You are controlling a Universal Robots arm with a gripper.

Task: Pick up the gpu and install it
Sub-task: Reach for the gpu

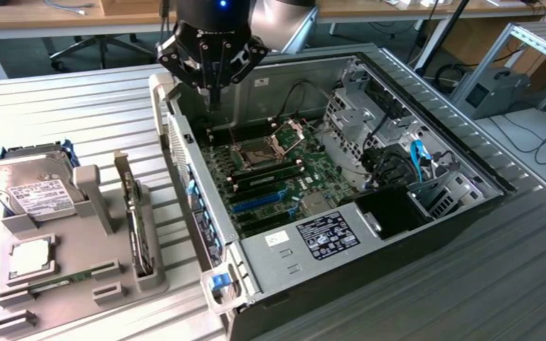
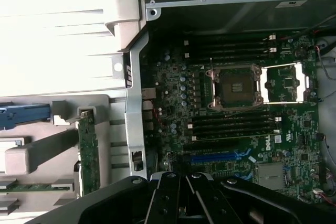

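Note:
The gpu (image 1: 138, 227) stands on edge in a slot of the grey holder (image 1: 74, 298) at the exterior view's left, its silver bracket up and its green board (image 2: 88, 153) facing outward. My gripper (image 1: 214, 105) hangs over the far left corner of the open computer case (image 1: 283, 266), well apart from the gpu. Its fingers are shut together with nothing between them. In the wrist view the gripper (image 2: 181, 190) is above the motherboard (image 2: 236, 124), near the blue expansion slots (image 2: 220, 157).
The holder also carries a silver hard drive (image 1: 31, 188), a CPU (image 1: 31, 256) and a thin RAM stick (image 1: 65, 280). Inside the case, cables and a drive cage (image 1: 397, 156) crowd the exterior view's right side. Slatted metal tabletop (image 1: 500, 284) surrounds everything.

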